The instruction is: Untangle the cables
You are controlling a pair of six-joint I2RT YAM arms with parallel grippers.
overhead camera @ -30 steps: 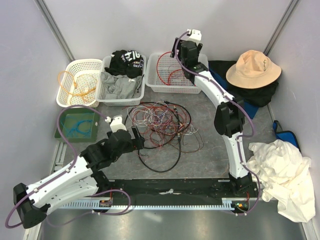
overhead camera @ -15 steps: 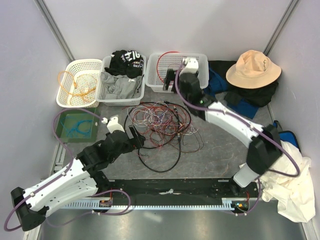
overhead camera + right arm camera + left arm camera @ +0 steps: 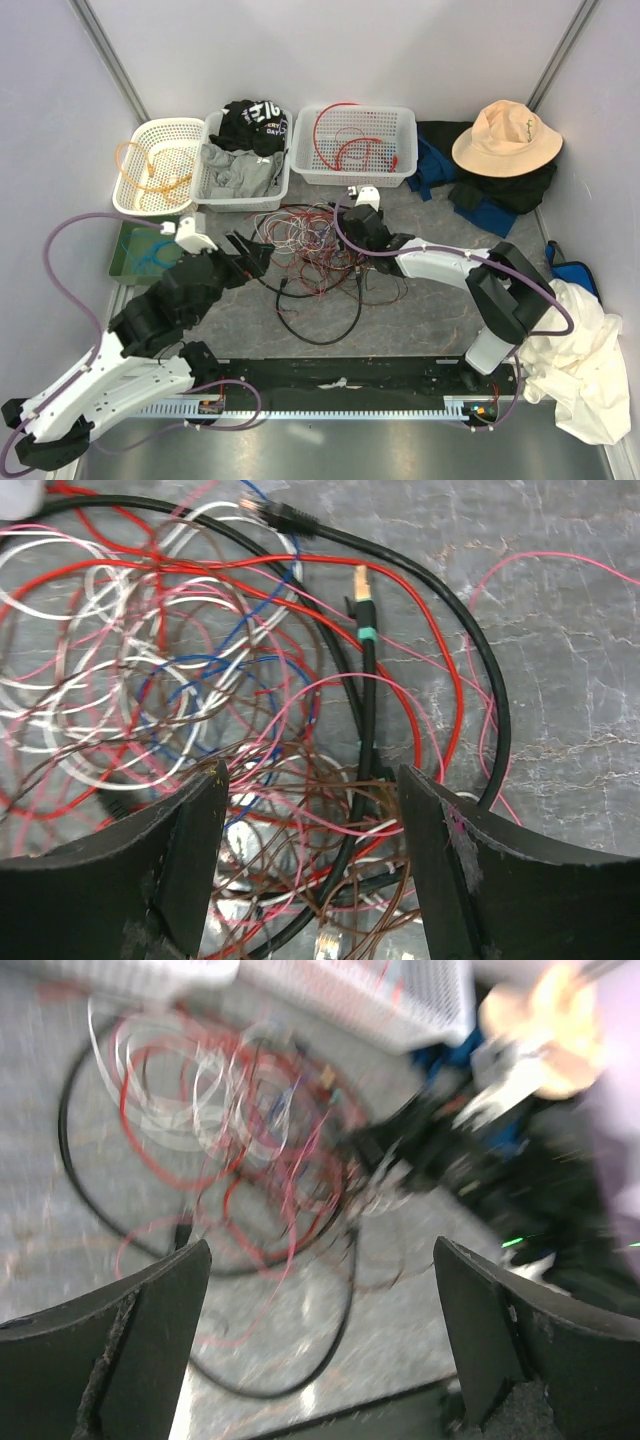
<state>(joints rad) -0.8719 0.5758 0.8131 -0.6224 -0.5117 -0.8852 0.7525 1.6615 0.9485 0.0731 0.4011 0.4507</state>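
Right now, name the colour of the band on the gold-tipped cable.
The band is green; see right wrist view.

Red, pink, white, brown, blue and black for the cables point(image 3: 320, 245), with a green band point(image 3: 367, 633) on a black one. Grey marbled veining across the table point(image 3: 420, 310). White for the baskets point(image 3: 355, 178).

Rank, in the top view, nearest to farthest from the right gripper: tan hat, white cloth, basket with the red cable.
1. Basket with the red cable, just behind the right gripper.
2. Tan hat, far right corner.
3. White cloth, near right edge.
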